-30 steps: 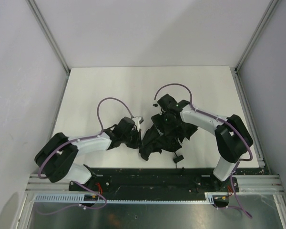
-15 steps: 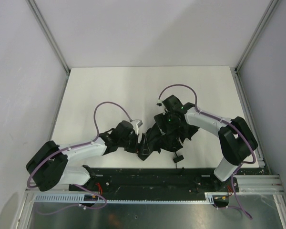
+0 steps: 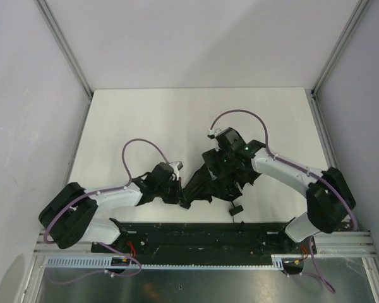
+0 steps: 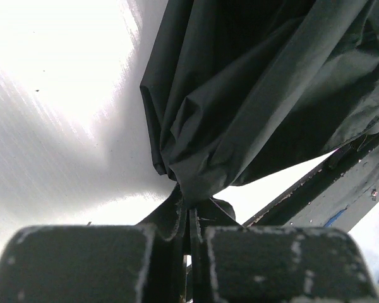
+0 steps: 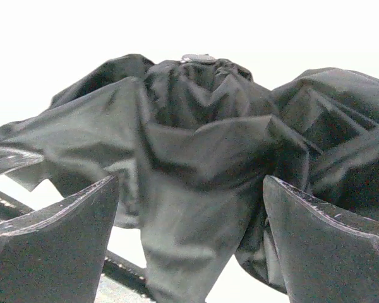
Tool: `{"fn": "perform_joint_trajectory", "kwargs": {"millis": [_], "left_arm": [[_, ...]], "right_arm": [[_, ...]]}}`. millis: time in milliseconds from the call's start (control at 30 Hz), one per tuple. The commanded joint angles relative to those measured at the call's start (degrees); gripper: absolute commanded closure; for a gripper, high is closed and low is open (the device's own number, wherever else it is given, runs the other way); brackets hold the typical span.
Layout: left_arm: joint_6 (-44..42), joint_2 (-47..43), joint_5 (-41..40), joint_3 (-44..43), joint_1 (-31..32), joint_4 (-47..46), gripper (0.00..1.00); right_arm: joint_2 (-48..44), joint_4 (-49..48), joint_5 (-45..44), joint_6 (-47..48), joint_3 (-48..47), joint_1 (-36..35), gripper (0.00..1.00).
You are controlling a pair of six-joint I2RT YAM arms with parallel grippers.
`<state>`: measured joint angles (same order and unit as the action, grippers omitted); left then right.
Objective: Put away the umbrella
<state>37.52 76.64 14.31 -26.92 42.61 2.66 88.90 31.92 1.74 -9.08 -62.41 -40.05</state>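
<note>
The umbrella (image 3: 213, 178) lies as a crumpled heap of black fabric on the white table, near the front middle. My left gripper (image 3: 180, 193) is at its left edge, jaws shut on a pinch of umbrella fabric (image 4: 191, 201); the rest of the umbrella (image 4: 259, 95) bunches just beyond. My right gripper (image 3: 223, 159) hovers over the heap's far side, open. In the right wrist view its fingers (image 5: 63, 240) stand wide apart, with a fold of the umbrella (image 5: 202, 158) between them and a gap on each side. A small black tab (image 3: 235, 209) trails toward the front.
The black base rail (image 3: 196, 231) runs along the near edge just in front of the heap, and shows again as the dark base rail (image 4: 341, 183) in the left wrist view. Bare white table (image 3: 145, 120) stretches behind and to both sides. Grey walls enclose the table.
My left gripper opened and shut again on the fabric edge, shifting slightly toward the near edge. The right arm's elbow swung right and its jaws opened wider over the heap.
</note>
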Motion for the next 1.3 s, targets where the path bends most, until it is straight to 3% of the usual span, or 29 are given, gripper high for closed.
{"fn": "perform_joint_trajectory", "kwargs": {"millis": [0,400,767,1100,1267], "left_arm": [[-1.3,-0.9,-1.8,1.5,-0.7,2.1,1.0],[-1.2,-2.5,-0.6,1.4,-0.7,2.1,1.0],[-1.3,-3.1,-0.1,2.0,-0.8,1.7,1.0],[-0.8,-3.1,-1.1,3.2,-0.7,0.5,1.0],[0.1,-4.1,-2.4,4.5,-0.8,0.4,1.0]], "right_arm": [[-7.8,1.5,-5.9,-5.7,-0.4,-2.9,0.01],[-1.2,1.2,-9.4,-10.0,0.4,-0.5,0.01],[6.7,-4.7,-0.3,-11.1,2.6,-1.5,0.01],[17.2,-6.2,-6.1,-11.8,4.5,-5.0,0.01],[18.5,-7.5,-4.9,-10.7,7.4,-4.5,0.1]]}}
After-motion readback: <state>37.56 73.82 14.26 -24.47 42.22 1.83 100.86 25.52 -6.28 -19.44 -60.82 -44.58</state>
